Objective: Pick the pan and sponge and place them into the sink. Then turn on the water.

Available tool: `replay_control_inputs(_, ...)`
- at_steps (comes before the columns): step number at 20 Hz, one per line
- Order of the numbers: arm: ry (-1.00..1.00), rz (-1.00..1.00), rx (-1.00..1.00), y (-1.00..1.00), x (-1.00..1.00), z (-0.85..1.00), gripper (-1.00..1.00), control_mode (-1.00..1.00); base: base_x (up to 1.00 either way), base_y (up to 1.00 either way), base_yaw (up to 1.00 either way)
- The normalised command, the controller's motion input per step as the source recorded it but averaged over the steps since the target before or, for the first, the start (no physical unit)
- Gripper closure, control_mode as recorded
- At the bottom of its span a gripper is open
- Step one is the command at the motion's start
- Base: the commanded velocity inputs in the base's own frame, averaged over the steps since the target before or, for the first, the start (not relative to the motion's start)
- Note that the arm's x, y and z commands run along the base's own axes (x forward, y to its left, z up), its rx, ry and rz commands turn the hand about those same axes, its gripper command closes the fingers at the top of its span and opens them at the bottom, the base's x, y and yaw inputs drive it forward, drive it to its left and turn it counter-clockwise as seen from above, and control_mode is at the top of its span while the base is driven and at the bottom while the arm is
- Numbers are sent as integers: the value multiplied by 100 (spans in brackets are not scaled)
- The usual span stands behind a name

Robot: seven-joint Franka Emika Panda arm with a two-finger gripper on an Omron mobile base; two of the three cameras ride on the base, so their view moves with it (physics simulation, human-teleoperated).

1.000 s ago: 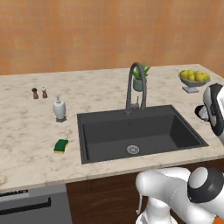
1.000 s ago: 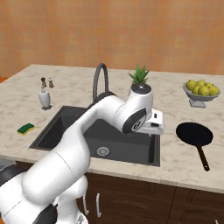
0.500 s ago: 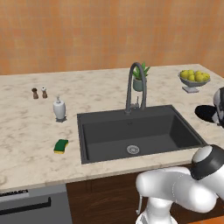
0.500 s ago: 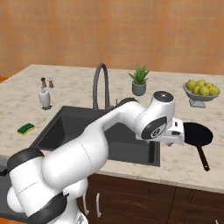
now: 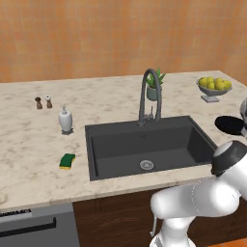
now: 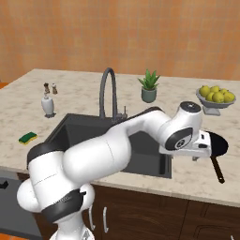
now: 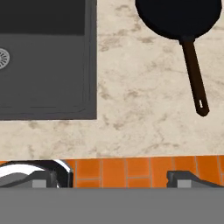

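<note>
Fingers: the gripper [image 7: 113,178] has its fingers [image 7: 43,178] spread wide apart, nothing between them; in the hand view the two dark tips rise at the bottom, over the orange floor tiles just past the worktop's front edge.
Hand: in the right base view the gripper [image 6: 202,151] hangs at the end of the white arm, over the worktop right of the sink and just beside the pan's rim, not touching it as far as can be told.
Pan: the pan [image 7: 177,16] lies flat on the worktop [image 7: 135,96] right of the sink, its long dark handle running toward the front edge; in the right base view the pan [image 6: 216,143] is partly hidden behind the hand; in the left base view the pan [image 5: 230,125] shows at the right edge.
Sink: the sink [image 5: 144,144] is a dark basin sunk in the worktop, with a round metal drain [image 5: 146,165] in its floor and the arched faucet [image 5: 146,96] at its back rim; nothing lies in the basin.
Sponge: the sponge [image 5: 67,160] sits on the worktop left of the sink, near its left rim but apart from it, well apart from the pan.
Other things: a white soap dispenser [image 5: 65,120] stands behind the sponge; two small shakers [image 5: 43,102] further back left; a potted plant [image 5: 155,86] behind the faucet; a bowl of lemons [image 5: 214,88] at the back right.
</note>
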Motion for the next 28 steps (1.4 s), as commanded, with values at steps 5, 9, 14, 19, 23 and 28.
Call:
replay_control_inputs(5,0,0,0,-36,10,-20,-100,-100,0,0,0)
replay_control_inputs(9,0,0,0,-34,10,-20,-100,-100,0,0,0)
replay_control_inputs(14,1,0,0,-39,9,-21,-100,-100,0,0,0)
replay_control_inputs(19,2,0,0,-35,12,-24,-100,-100,0,0,0)
replay_control_inputs(23,2,0,0,-32,13,-20,-100,-100,0,0,0)
replay_control_inputs(28,1,0,0,-29,15,-19,-100,-100,0,0,0)
